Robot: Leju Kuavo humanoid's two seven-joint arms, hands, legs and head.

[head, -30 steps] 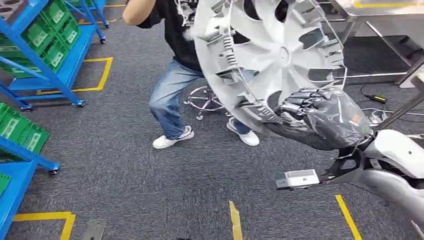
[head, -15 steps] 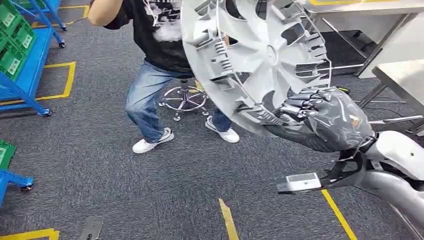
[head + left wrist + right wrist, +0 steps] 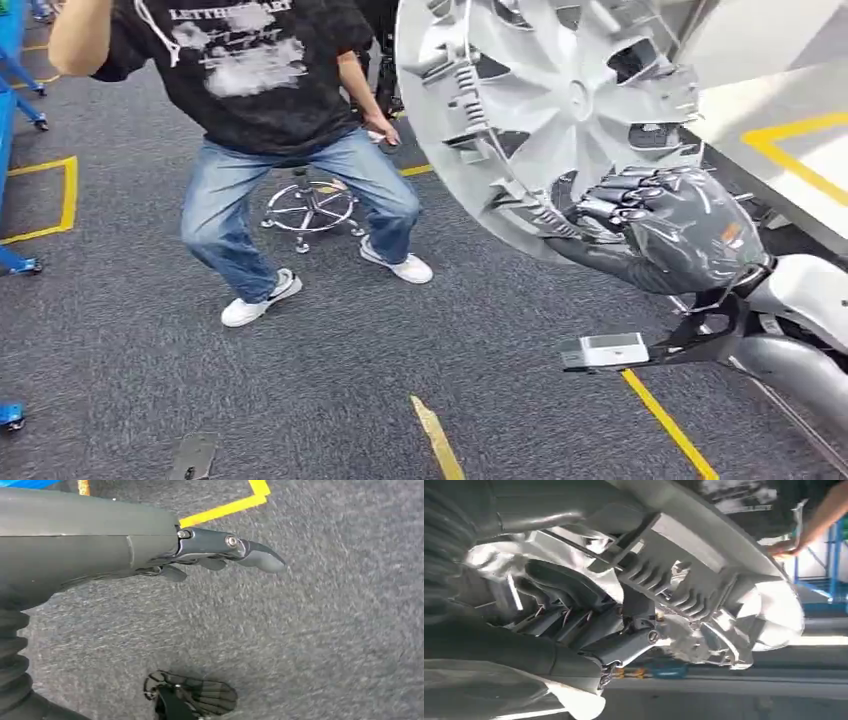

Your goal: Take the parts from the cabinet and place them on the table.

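Observation:
A large silver hubcap (image 3: 540,100) stands raised and tilted in the upper middle of the head view, its ribbed back side toward me. My right hand (image 3: 665,225) grips its lower rim, dark fingers curled over the edge. Up close in the right wrist view, the fingers (image 3: 574,610) wrap around the hubcap's clips and ribs (image 3: 704,565). The pale table (image 3: 790,150), marked with yellow tape, lies at the far right just behind the hubcap. My left hand (image 3: 215,555) hangs over the grey carpet with its fingers stretched out and holds nothing.
A person (image 3: 270,120) in a black shirt and jeans crouches at the centre left, in front of a wheeled stool base (image 3: 305,210). A blue rack (image 3: 10,60) stands at the left edge. Yellow tape lines (image 3: 665,425) cross the grey carpet.
The whole view has swung to the right: racks slid off to the left, the person shifted left and nearer, and the table came in at the right. My right hand still holds the hubcap.

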